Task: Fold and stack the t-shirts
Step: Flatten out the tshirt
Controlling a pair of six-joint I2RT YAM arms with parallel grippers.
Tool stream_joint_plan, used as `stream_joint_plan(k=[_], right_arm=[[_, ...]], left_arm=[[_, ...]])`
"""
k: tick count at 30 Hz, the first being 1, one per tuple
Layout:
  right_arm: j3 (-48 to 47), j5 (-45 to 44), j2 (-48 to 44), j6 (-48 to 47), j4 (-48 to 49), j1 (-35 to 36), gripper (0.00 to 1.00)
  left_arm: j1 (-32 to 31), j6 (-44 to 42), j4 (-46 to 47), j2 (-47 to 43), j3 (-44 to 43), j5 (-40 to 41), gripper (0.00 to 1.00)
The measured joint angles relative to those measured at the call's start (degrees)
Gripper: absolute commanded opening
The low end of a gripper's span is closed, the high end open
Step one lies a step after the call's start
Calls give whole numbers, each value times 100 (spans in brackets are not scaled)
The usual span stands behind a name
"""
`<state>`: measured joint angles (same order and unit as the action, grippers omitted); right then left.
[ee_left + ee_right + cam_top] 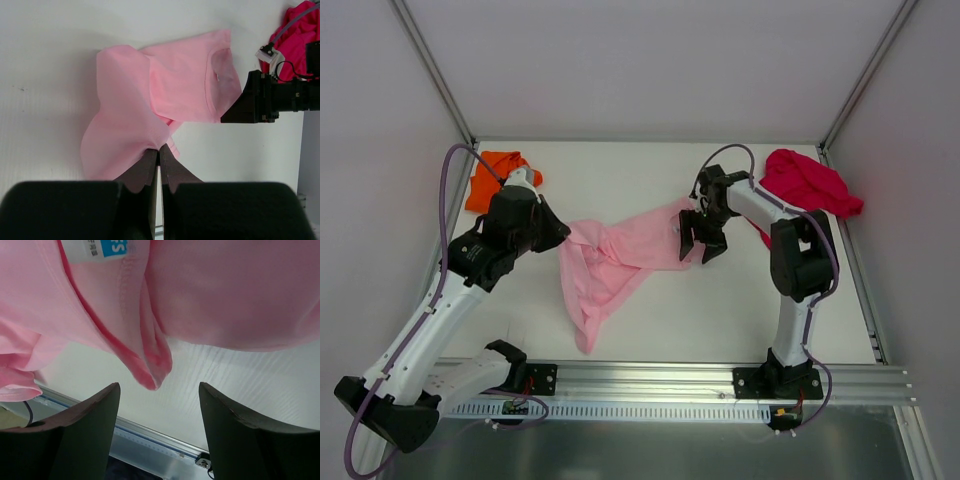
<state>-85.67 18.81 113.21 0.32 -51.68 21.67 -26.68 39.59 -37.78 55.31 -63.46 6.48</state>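
Tees spread over the white counter [720,310]: a crumpled bright orange cloth tee [495,175] sits in the far left corner. Next, the left pincer [558,238] is clamped tight on the left edge of the light pink thin cloth tee [615,265], mid-counter. The right pincer [702,240] gapes wide at its collar end. A bunched crimson red cloth tee [810,183] lies far right.

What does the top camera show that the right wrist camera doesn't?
Only the top view shows the orange t-shirt bunched in the far left corner, the red t-shirt in the far right one, and the left gripper at the left end of the pink t-shirt. Only the right wrist view shows the white and blue label at the collar, and a fold of cloth between the right gripper's fingers, unclamped. Both show the pink t-shirt, the right gripper and the white table.
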Motion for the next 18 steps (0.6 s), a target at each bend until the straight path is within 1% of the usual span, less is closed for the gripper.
stream_joint_plan(k=[3,6,7,9,14,15,16,18], right_arm=[[162,192,0,-59,136,55,67],[188,317,0,-109,223,103,55],[188,341,0,-125,260,118,47],[186,400,0,-133,332,142,41],[35,461,24,-125,284,195,38],[-52,461,35,-131,262,205,33],[-144,461,42,-146,245,214,33],[-356,452,48,-160,192,227,33]], left_arm=[[-2,0,24,0,-2,0,0],[-2,0,28,0,-2,0,0],[-2,0,28,0,-2,0,0],[-2,0,28,0,-2,0,0],[-2,0,28,-2,-2,0,0],[-2,0,28,-4,-2,0,0],[-2,0,28,-7,-2,0,0],[-2,0,28,-22,-2,0,0]])
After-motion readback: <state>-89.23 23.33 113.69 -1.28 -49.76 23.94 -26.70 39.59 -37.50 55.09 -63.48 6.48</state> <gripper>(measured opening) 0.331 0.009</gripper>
